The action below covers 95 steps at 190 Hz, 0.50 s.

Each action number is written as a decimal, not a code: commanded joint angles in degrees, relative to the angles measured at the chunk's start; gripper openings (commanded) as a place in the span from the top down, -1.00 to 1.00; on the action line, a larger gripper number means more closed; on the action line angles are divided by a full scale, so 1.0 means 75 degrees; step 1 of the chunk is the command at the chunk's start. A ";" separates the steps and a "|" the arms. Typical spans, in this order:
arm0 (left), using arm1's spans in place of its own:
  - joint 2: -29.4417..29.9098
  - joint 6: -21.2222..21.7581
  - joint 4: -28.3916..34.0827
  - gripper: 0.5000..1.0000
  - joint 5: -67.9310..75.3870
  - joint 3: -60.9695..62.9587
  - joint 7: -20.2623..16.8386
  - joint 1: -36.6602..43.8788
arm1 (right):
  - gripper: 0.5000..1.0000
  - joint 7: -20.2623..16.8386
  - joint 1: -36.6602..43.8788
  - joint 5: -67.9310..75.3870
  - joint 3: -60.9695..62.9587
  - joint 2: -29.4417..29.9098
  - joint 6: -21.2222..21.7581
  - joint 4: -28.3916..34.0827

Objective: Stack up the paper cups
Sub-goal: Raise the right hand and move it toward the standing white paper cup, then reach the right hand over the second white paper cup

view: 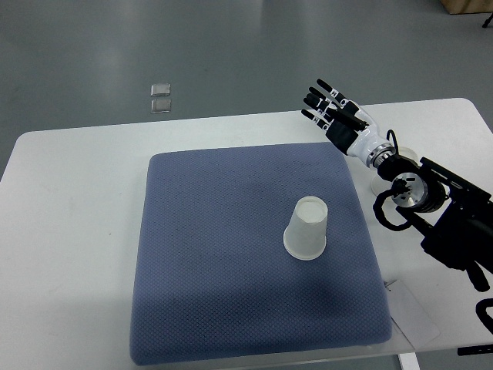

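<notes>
A white paper cup (pixel 306 229) stands upside down on the blue mat (pixel 216 262), a little right of its middle. It may be more than one cup nested; I cannot tell. My right hand (pixel 333 112) hovers over the mat's far right corner, well beyond the cup, with its black fingers spread and nothing in them. Its arm (pixel 431 204) comes in from the right edge. The left arm does not show.
The mat lies on a white table (pixel 69 231). A slip of white paper (pixel 412 312) lies at the mat's near right corner. Two small clear squares (pixel 161 97) sit on the grey floor beyond the table.
</notes>
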 commanded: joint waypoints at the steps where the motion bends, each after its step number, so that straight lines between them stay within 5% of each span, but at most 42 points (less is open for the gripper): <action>1: 0.0000 0.0000 -0.0008 -1.00 0.0000 -0.0001 0.0001 0.0001 | -0.65 -0.0006 0.0064 -0.0400 -0.0138 -0.0155 0.0005 0.0000; 95: 0.0000 0.0000 0.0004 -1.00 0.0000 0.0011 0.0001 0.0001 | -0.65 -0.0006 0.1424 -0.1080 -0.2493 -0.1127 0.0146 0.0012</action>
